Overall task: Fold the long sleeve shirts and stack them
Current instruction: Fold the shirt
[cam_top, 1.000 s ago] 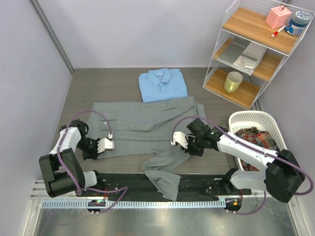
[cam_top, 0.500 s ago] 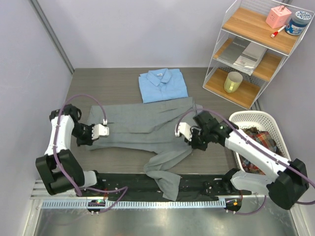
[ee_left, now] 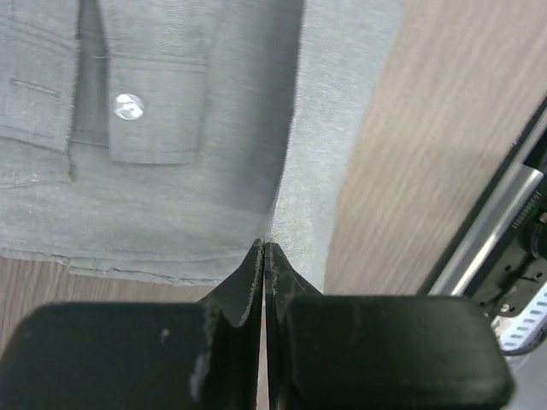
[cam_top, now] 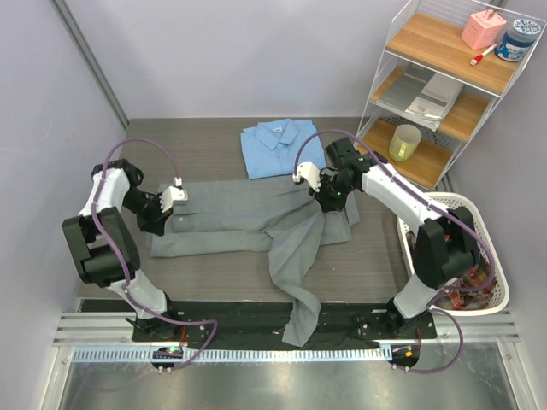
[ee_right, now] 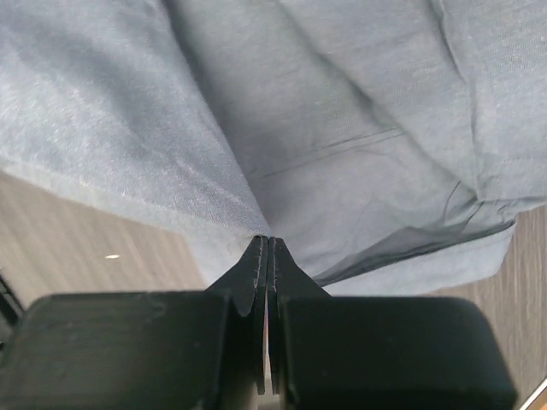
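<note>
Left pincer (ee_left: 263,248): jaws together, clamped on a fold of the grey shirt (cam_top: 239,218) at its left end.
Right pincer (ee_right: 267,243): jaws together, clamped on a fold of the same shirt at its right end.
Grey shirt: mid-counter, spread as a wide band and only partly folded. One sleeve (cam_top: 295,295) trails over the near edge.
Light blue shirt (cam_top: 282,147): folded, lying just beyond the grey one on the counter (cam_top: 205,145).
Outstanding, by judgement: finish folding the grey shirt, then stack it.

A shelf (cam_top: 386,81) at the right holds a pink box (cam_top: 483,28), a jar (cam_top: 518,40), a grey book (cam_top: 427,92) and a yellow cup (cam_top: 404,143). A white basket (cam_top: 444,203) sits near it.
</note>
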Motion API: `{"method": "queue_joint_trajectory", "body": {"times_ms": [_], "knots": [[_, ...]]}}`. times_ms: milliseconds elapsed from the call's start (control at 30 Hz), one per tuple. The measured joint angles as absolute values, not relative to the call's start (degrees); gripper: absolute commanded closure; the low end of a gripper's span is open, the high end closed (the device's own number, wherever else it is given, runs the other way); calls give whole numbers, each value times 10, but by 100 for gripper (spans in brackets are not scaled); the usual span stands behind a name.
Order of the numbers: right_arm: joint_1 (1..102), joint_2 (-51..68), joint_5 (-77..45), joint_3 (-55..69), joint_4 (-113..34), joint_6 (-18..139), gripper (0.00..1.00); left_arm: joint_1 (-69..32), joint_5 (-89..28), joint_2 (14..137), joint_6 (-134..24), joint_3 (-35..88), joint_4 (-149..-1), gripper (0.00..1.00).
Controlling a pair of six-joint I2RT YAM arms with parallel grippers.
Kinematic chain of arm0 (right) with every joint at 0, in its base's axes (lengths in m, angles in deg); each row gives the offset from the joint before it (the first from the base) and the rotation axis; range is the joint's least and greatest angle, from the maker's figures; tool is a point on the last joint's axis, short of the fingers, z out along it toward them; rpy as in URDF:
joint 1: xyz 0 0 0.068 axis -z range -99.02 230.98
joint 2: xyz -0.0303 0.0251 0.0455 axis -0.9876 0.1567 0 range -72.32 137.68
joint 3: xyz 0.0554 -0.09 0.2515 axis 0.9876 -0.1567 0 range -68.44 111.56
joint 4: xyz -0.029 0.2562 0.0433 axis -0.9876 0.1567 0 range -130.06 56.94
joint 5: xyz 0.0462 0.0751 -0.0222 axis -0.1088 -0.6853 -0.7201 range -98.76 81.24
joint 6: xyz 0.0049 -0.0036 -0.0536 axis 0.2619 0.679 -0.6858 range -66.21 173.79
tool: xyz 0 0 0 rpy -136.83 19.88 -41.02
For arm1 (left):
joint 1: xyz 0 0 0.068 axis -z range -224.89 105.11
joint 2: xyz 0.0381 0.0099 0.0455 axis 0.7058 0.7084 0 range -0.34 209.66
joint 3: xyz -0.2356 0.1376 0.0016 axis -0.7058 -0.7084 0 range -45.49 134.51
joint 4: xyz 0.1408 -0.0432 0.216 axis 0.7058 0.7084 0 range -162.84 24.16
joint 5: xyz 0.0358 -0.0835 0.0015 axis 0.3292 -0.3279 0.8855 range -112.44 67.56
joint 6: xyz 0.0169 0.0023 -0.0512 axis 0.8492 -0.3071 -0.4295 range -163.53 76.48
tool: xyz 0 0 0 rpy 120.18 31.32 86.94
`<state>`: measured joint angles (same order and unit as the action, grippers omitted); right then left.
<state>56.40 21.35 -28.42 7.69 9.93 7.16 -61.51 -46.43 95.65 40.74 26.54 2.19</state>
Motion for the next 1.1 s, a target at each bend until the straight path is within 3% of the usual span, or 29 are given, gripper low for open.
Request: {"method": "queue_joint_trajectory", "body": {"times_ms": [300, 667, 700, 733, 833, 1100], "knots": [[601, 302, -278, 110, 108, 34, 99, -609, -454, 1026, 341, 287, -28, 100], [617, 302, -278, 83, 114, 27, 99, -600, -472, 1035, 259, 291, -75, 100], [617, 300, -279, 81, 114, 27, 99, -599, -473, 1035, 257, 292, -77, 98], [617, 298, -280, 80, 114, 27, 99, -599, -474, 1035, 256, 292, -78, 80], [619, 289, -283, 77, 115, 27, 99, -597, -475, 1039, 254, 301, -74, 55], [619, 277, -293, 77, 115, 27, 99, -592, -469, 1069, 226, 314, -76, 55]]}}
